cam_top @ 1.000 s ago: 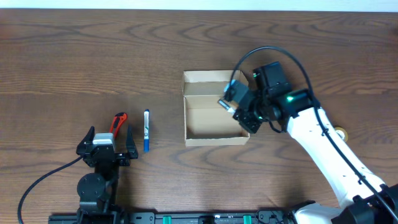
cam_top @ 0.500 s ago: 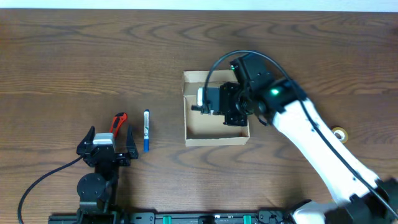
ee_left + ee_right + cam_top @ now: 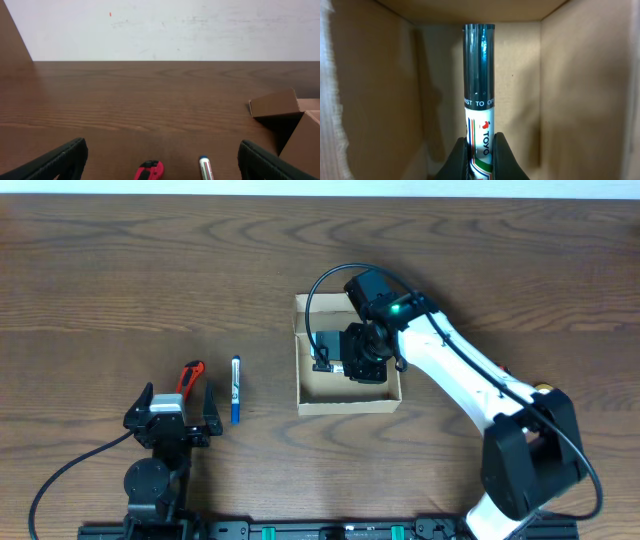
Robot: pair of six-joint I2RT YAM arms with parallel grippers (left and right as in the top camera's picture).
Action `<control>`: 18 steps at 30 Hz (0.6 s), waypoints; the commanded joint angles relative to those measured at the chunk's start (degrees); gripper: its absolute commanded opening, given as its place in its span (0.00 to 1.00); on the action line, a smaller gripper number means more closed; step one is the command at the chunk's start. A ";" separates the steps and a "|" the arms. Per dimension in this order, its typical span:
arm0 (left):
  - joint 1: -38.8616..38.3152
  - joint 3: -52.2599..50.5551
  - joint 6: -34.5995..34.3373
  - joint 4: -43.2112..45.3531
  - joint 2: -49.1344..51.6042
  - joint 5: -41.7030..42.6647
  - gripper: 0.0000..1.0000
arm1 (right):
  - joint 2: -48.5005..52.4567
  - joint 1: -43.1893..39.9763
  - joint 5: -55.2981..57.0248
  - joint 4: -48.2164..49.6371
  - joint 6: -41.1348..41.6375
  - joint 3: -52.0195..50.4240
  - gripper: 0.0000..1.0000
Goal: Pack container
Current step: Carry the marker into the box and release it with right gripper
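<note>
Cardboard container (image 3: 347, 407): tan and open-topped, at mid-table, with its flap folded back on the far side; the right arm reaches into it.
Handling: probably light and thin-walled, so a push would likely make it skid or dent. It is best steadied at a side wall or the rim, not by the flap.
Right gripper (image 3: 481, 154): inside the container, jaws clamped on a black-capped marker (image 3: 480, 75) that points at the left wall, clear of both sides.
Left gripper (image 3: 175, 406): near the table's front edge, jaws spread wide, nothing in them.
Loose items: blue-capped marker (image 3: 235, 390) and red-handled tool (image 3: 190, 376), just ahead of the left gripper and well apart from the container.
Surface: dark wood-grain table (image 3: 120, 270), smooth and probably slick under cardboard.
Room: plain white wall (image 3: 175, 30) behind the table.
</note>
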 commanded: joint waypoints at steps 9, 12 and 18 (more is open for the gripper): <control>0.22 -1.92 -0.66 -0.90 -0.37 0.61 0.95 | 8.52 -0.50 -1.25 0.31 -1.40 0.46 0.01; 0.22 -1.92 -0.66 -0.87 -0.37 0.61 0.95 | 9.88 -0.50 -1.57 0.31 -1.38 0.46 0.01; 0.22 -1.92 -0.66 -0.87 -0.37 0.61 0.95 | 9.92 -0.46 -1.60 0.35 -1.07 0.48 0.17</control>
